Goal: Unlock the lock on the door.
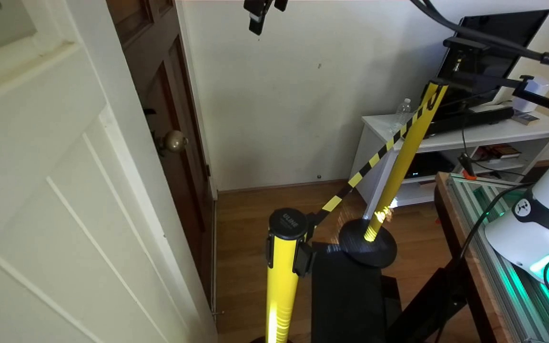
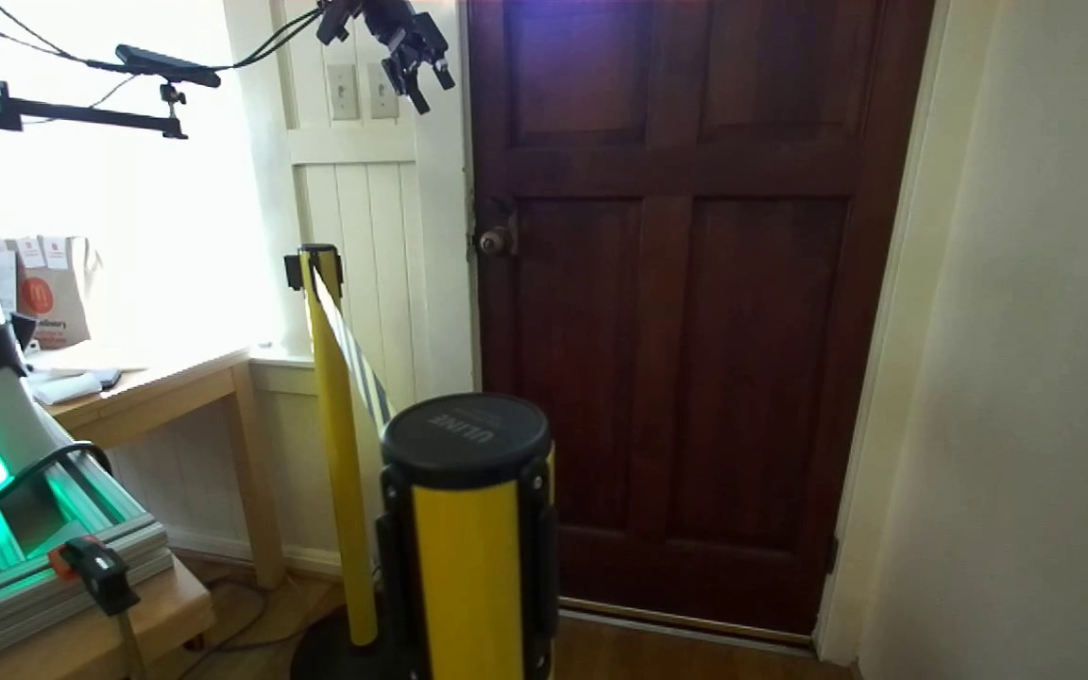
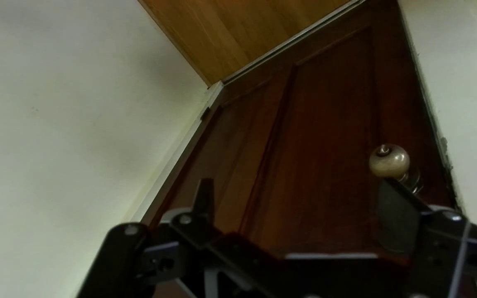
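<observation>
The dark brown door (image 2: 690,312) stands beyond the hand (image 3: 298,198), which is spread wide, apart from the knob (image 2: 495,242).

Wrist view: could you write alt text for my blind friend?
An open black robot hand in front of a dark brown, panelled wooden door with a round, brass-coloured doorknob at right. The view looks upside down: brown wooden floor on top, pale wall at left.
</observation>
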### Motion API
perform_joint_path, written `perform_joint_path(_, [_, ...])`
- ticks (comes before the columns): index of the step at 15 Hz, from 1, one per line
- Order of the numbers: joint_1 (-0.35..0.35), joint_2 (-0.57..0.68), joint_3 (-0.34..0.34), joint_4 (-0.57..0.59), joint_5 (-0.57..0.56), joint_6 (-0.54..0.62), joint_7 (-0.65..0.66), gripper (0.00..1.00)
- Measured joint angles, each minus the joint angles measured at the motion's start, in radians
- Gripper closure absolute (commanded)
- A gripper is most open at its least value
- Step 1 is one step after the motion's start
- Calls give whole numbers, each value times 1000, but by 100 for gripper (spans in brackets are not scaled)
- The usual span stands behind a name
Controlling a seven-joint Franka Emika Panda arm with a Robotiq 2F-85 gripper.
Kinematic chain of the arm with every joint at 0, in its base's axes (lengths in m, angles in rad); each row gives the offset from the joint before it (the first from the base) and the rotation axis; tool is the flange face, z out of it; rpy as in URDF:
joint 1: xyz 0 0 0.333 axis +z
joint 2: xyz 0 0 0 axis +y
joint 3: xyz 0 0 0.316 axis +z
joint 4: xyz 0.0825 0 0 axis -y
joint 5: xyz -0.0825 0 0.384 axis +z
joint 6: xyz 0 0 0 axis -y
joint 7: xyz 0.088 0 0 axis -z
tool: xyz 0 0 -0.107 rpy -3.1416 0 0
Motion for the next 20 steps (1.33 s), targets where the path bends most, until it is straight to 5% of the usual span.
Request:
perform_joint_path(1, [10,19,-3,2,-7,4,1,25])
perform_joint_path(12, [187,398,-85,251,-353,125,-5,98])
perform_joint_path(20, [216,463,-112,277,-361,203,-23,100])
